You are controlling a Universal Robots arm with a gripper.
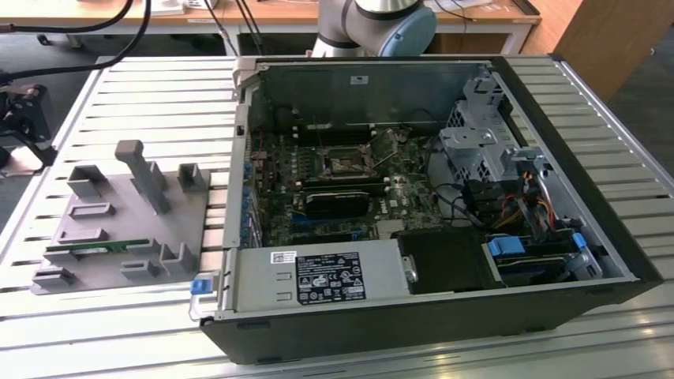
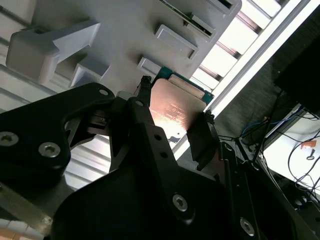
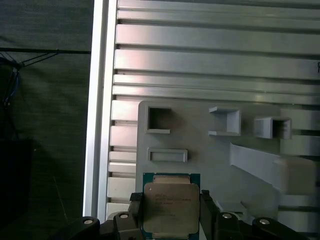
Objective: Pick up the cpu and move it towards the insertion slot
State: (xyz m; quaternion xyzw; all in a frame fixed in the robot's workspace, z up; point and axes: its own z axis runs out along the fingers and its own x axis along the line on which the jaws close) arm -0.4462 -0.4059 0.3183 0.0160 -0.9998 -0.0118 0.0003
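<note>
- Task status: I judge the grasp stage complete and the transfer outstanding. In the exterior view the insertion slot point(image 1: 345, 164) sits on the board inside the open computer case point(image 1: 421, 328), well apart from the grey tray point(image 3: 200, 145) on the slatted table point(image 3: 200, 50).
- Jaw state: my gripper point(image 3: 171, 200) is closed down to the width of the chip and holds the cpu point(image 3: 171, 210) by two opposite edges. Nothing else is in the grip.
- Part position: in the first wrist view the cpu lies squarely between my fingers point(image 3: 206, 201). Its metal lid faces the camera and its green edge projects past the fingertips.
- Part location: the cpu is over the grey tray, just beside a shallow rectangular recess point(image 3: 167, 155).
- Clearance: the chip appears lifted off the tray, but neither wrist view confirms a gap beneath it.
</note>
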